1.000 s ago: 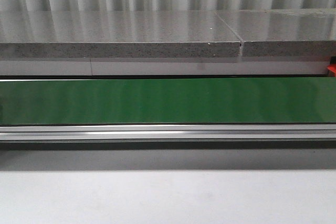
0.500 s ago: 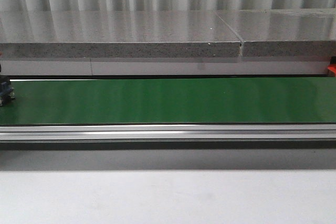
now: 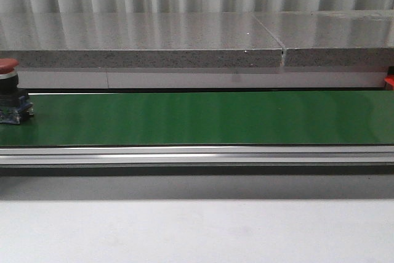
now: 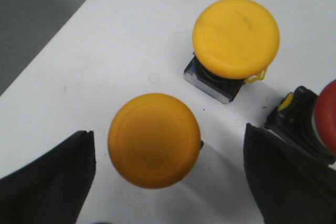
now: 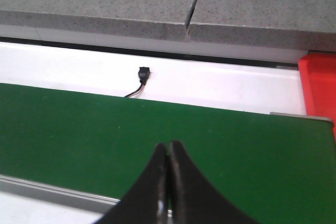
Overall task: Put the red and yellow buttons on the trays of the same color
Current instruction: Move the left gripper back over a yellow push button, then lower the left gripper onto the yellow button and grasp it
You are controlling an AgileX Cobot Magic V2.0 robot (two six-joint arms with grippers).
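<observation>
— Looking at the left gripper [image 4: 165,182] first: spread wide, dark fingers [image 4: 47,182] on either side of a yellow button [image 4: 154,140], touching nothing.

— Gripping that button?

— No. Clear gaps on both sides of its cap. Standing on a white surface [image 4: 121,40], with a second yellow button [image 4: 235,38] near it and a red button [image 4: 328,116] just beside the far finger, cut off by the frame edge.

— And the right gripper [image 5: 168,182]?

— Pressed together, fingertips meeting with nothing between them. Hanging above the green conveyor belt [image 5: 157,140], with a corner of a red tray [image 5: 319,85] past the belt's end.

— Anything on the belt?

— Yes, from the front: another red button [image 3: 11,93] at the far left end of the belt, upright on its dark base, partly cut off by the edge. Grey stone counter [image 3: 154,41] behind.
</observation>
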